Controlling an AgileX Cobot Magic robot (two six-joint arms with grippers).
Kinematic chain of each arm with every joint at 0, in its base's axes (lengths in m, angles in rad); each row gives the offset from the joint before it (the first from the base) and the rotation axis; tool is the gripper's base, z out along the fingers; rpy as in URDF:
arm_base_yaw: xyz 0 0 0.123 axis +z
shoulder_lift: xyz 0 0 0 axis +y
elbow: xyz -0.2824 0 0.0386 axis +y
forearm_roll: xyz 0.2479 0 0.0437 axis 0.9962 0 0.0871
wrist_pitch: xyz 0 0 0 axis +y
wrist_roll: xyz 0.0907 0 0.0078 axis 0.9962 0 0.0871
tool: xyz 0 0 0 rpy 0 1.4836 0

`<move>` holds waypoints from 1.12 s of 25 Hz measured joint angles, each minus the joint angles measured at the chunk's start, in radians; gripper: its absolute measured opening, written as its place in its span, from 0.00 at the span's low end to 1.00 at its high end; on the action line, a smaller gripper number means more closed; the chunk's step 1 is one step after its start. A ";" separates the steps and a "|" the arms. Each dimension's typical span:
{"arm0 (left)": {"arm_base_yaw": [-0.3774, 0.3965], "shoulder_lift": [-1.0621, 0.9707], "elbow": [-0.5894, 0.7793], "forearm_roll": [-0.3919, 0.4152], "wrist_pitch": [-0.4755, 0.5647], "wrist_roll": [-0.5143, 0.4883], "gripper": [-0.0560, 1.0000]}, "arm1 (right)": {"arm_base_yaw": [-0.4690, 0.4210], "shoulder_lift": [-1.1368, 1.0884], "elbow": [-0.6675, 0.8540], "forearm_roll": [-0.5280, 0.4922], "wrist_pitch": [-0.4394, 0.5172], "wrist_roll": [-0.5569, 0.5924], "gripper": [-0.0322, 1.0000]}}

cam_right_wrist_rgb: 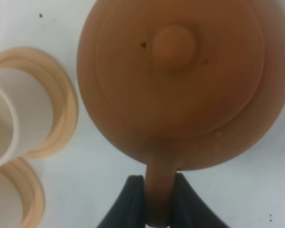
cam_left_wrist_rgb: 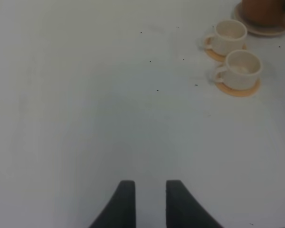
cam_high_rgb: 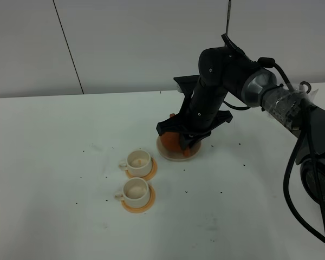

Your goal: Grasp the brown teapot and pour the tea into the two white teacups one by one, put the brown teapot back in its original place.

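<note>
Seeing my right gripper [cam_right_wrist_rgb: 157, 202] clamped on the brown teapot [cam_right_wrist_rgb: 180, 80] at its straight side handle [cam_right_wrist_rgb: 157, 183] | teapot sits on cream trivet [cam_high_rgb: 170, 156] | two white teacups [cam_high_rgb: 138, 161] [cam_high_rgb: 135, 189] on orange coasters [cam_high_rgb: 146, 206] just beside teapot | left gripper [cam_left_wrist_rgb: 149, 194] well apart from teapot, jaws slightly parted, empty

Red-brown clay, cream cups and orange discs on speckled white.
The brown teapot [cam_right_wrist_rgb: 180, 80] is plain reddish-brown, its lid marked by two tiny dark flecks; the two white teacups [cam_high_rgb: 138, 161] [cam_high_rgb: 135, 188] are cream-white on orange coasters [cam_left_wrist_rgb: 240, 90], left of centre in the high view. The trivet [cam_high_rgb: 172, 156] is cream. The table [cam_high_rgb: 54, 162] is white, peppered with dark specks. The right gripper [cam_right_wrist_rgb: 157, 190], left gripper [cam_left_wrist_rgb: 146, 190] and arm [cam_high_rgb: 216, 81] are black.
</note>
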 joint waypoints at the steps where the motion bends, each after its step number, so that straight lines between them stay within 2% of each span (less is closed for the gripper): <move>1: 0.000 0.000 0.000 0.000 0.000 0.000 0.27 | 0.000 0.000 0.000 0.000 0.005 0.000 0.12; 17: 0.000 0.000 0.000 0.000 0.000 0.000 0.27 | -0.001 0.001 0.000 0.001 0.017 -0.004 0.13; 25: 0.000 0.000 0.000 0.000 0.000 0.000 0.27 | -0.001 0.023 0.000 0.004 0.027 0.022 0.30; 28: 0.000 0.000 0.000 0.000 0.000 0.000 0.27 | -0.001 0.023 0.000 0.004 0.027 0.031 0.32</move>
